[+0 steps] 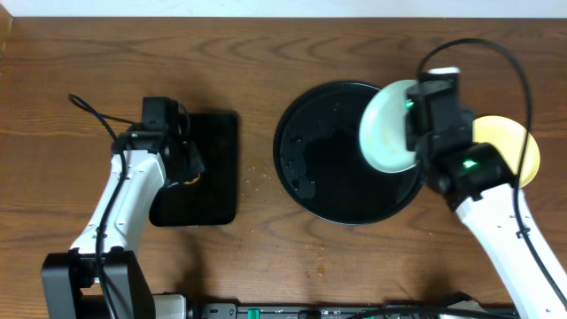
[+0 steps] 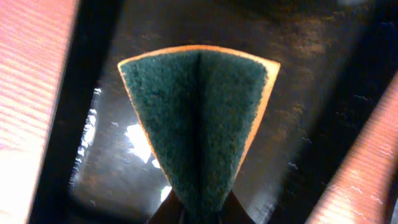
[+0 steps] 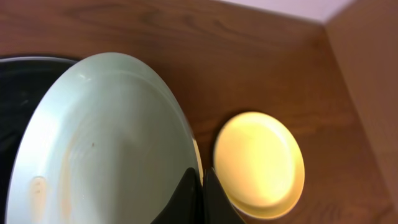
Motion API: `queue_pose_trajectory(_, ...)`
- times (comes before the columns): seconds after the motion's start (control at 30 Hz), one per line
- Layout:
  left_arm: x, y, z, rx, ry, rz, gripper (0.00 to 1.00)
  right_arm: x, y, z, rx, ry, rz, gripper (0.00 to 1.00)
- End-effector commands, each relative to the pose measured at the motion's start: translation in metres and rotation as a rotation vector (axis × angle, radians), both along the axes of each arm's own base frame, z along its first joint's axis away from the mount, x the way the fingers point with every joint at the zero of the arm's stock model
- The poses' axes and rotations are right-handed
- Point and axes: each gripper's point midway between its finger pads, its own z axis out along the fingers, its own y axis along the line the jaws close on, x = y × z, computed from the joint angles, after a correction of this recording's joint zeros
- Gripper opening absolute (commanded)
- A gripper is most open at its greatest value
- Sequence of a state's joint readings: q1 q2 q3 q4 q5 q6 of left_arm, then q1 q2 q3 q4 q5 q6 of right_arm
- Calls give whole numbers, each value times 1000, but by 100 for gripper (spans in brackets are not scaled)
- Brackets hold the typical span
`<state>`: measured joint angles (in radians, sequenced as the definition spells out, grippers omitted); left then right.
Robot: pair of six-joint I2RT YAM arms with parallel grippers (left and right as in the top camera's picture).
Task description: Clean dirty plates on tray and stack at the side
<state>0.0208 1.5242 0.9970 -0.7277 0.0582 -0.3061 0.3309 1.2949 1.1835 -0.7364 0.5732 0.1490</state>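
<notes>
My right gripper (image 1: pixel 415 133) is shut on the rim of a pale blue-white plate (image 1: pixel 385 127) and holds it tilted above the right part of the round black tray (image 1: pixel 306 177). In the right wrist view the plate (image 3: pixel 99 143) fills the left side with my fingers (image 3: pixel 202 186) pinching its edge. A pale yellow plate (image 1: pixel 523 146) lies on the table to the right, partly hidden by the right arm; it also shows in the right wrist view (image 3: pixel 260 163). My left gripper (image 1: pixel 188 168) is shut on a folded green and orange sponge (image 2: pixel 198 118). A third plate is not in view.
A rectangular black tray (image 1: pixel 208 133) lies at the left under my left gripper. Small crumbs dot the wooden table (image 1: pixel 257 173) between the two trays. The table's back edge meets a white wall.
</notes>
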Motion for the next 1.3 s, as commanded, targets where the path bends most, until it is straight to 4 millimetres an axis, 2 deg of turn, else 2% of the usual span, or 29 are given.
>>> queue_pose_trajectory(0.0, -6, 19, -15, 110, 3, 6, 8, 1, -38, 3, 133, -42, -156, 1)
queue_pose_trajectory(0.1, -8, 19, -25, 111, -5, 7, 15, -1, -77, -1, 211, -50, -271, 1)
queue_pose_trajectory(0.37, -13, 19, -30, 111, 5, 6, 15, -28, -195, -13, 380, -104, -572, 1)
queue_pose_trajectory(0.47, -13, 19, -30, 111, 5, 6, 15, -44, -236, -27, 392, -102, -704, 1)
queue_pose_trajectory(0.57, -13, 19, -30, 111, 5, 6, 15, -56, -260, -48, 411, -58, -781, 1)
queue_pose_trajectory(0.67, -13, 19, -30, 111, 5, 6, 15, -56, -270, -74, 445, -1, -811, 1)
queue_pose_trajectory(0.77, -13, 19, -30, 111, 6, 6, 17, -48, -273, -94, 463, 33, -809, 1)
queue_pose_trajectory(0.8, -13, 19, -30, 111, 5, 6, 17, -42, -271, -100, 484, 42, -788, 1)
queue_pose_trajectory(0.83, -13, 19, -30, 111, 5, 6, 23, -36, -267, -104, 508, 47, -752, 1)
queue_pose_trajectory(0.93, -12, 19, -30, 111, 3, 7, 29, -22, -256, -112, 555, 60, -667, 4)
queue_pose_trajectory(0.97, -12, 19, -30, 111, 2, 7, 36, -21, -255, -113, 554, 64, -664, 9)
queue_pose_trajectory(1.03, -12, 19, -30, 111, 2, 6, 51, -20, -254, -113, 546, 70, -654, 36)
queue_pose_trajectory(1.17, -12, 20, -30, 117, 3, 8, 81, -14, -244, -113, 589, 68, -614, 51)
queue_pose_trajectory(1.27, -12, 20, -30, 117, 3, 8, 82, 0, -213, -112, 693, 87, -481, 64)
